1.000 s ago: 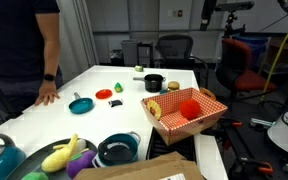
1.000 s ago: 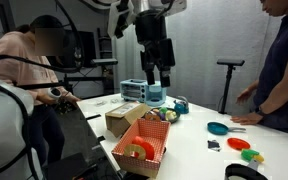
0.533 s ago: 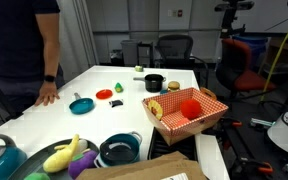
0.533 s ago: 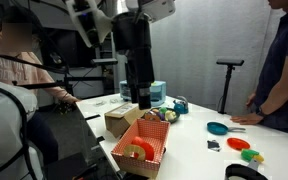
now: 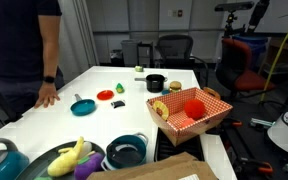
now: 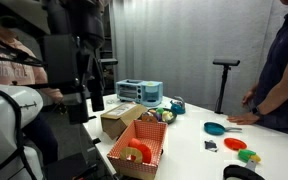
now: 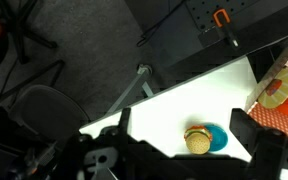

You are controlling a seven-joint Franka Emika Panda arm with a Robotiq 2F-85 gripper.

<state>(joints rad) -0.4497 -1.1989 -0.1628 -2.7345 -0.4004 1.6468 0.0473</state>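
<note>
Partly cropped at the frame's edge, your claw [image 7: 183,148] hangs spread and empty, a toy burger [image 7: 196,140] beneath it.

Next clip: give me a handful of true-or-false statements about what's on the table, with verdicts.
1. A red checkered basket stands on the white table. True.
2. The black pot sits inside the basket. False: it stands on the table, outside the basket.
3. A person's hand rests on the table. True.
4. The teal pan lies on the floor. False: it is on the table, near the hand.
5. The wrist view shows a burger toy beside a blue plate. True.
6. The banana lies in the basket. False: it lies at the table's near end, well apart from the basket.
</note>
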